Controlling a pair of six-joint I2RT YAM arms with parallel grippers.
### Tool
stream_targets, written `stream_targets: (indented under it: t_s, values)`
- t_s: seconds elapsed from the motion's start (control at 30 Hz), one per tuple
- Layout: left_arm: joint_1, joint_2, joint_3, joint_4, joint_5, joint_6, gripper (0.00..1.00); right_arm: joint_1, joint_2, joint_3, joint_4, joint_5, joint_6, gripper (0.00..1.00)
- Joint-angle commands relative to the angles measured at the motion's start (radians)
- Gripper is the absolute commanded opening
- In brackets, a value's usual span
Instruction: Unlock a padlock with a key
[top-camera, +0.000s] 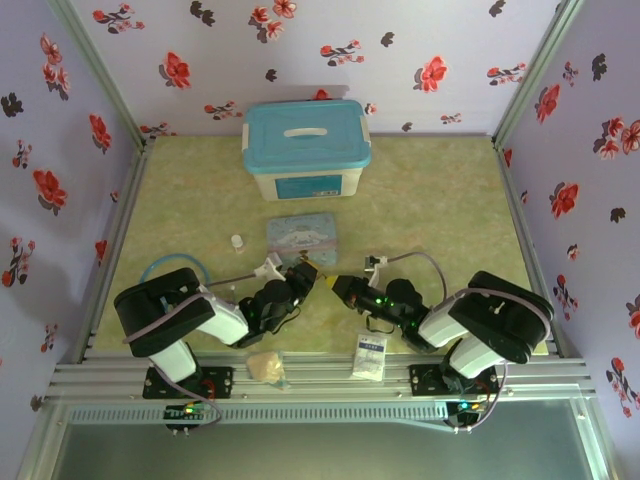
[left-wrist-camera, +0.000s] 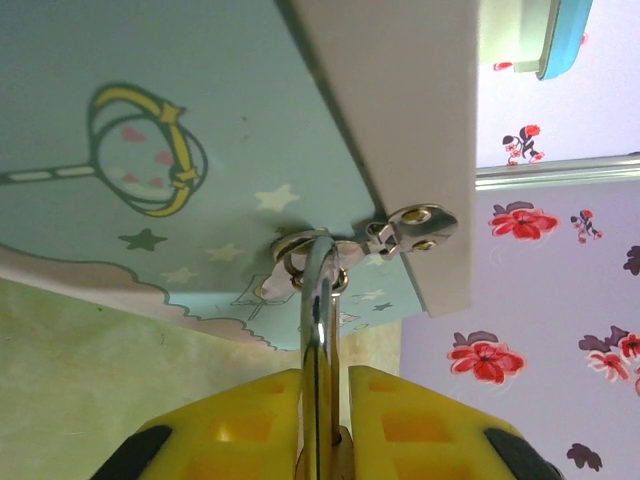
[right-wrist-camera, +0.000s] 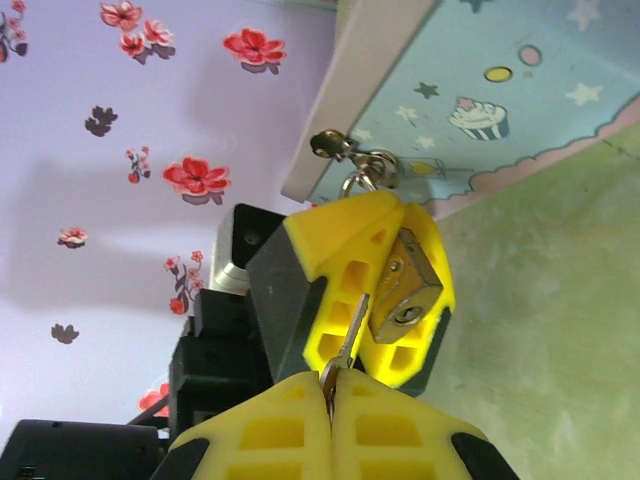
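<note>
The top camera looks steeply down from behind; both wrist cameras sit close, sharing the cartoon tin.

1. Big white storage box with a teal lid and a handle recess on top. It sits at the back of the desk, close to the rear wall.
2. A flat light-blue cartoon tin lies in front of the box, about mid-desk. Up close, the lid has stars, a cupcake and a pink scalloped border.
3. A tiny white bottle stands upright just left of the tin, not touching it.
4. A white packet with blue print lies at the near edge, partly over the metal rails.
5. A crumpled beige lump sits on those rails too, left of the packet. No clue what it is.
6. The walls are lilac with red and dark flowers, and the desk top is mottled yellow-green.
</note>
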Motion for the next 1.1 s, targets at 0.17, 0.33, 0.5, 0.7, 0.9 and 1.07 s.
stream_targets:
  t_s: [0.17,0.33,0.5,0.7,0.9,1.07]
  values:
    - [-0.003,-0.045,0.027,0.106,-0.029,-0.02,0.0,0.03,0.027,0.04,0.027,0.025,-0.014,0.0]
    - [-0.002,-0.065,0.019,0.109,-0.042,-0.016,0.0,0.05,0.048,0.055,0.027,0.03,-0.019,0.0]
    - [0.001,-0.082,0.019,0.104,-0.042,-0.003,0.0,0.053,0.046,0.05,0.027,0.034,-0.018,0.0]
    - [0.005,-0.097,0.018,0.104,-0.041,-0.009,0.0,0.074,0.038,0.03,0.027,0.068,-0.017,0.0]
    - [0.006,-0.13,0.016,0.097,-0.036,-0.006,0.0,0.075,0.01,0.019,0.027,0.102,-0.021,0.0]
    - [0.006,-0.14,0.021,0.094,-0.037,-0.01,0.0,0.075,0.012,0.01,0.026,0.117,-0.028,0.0]
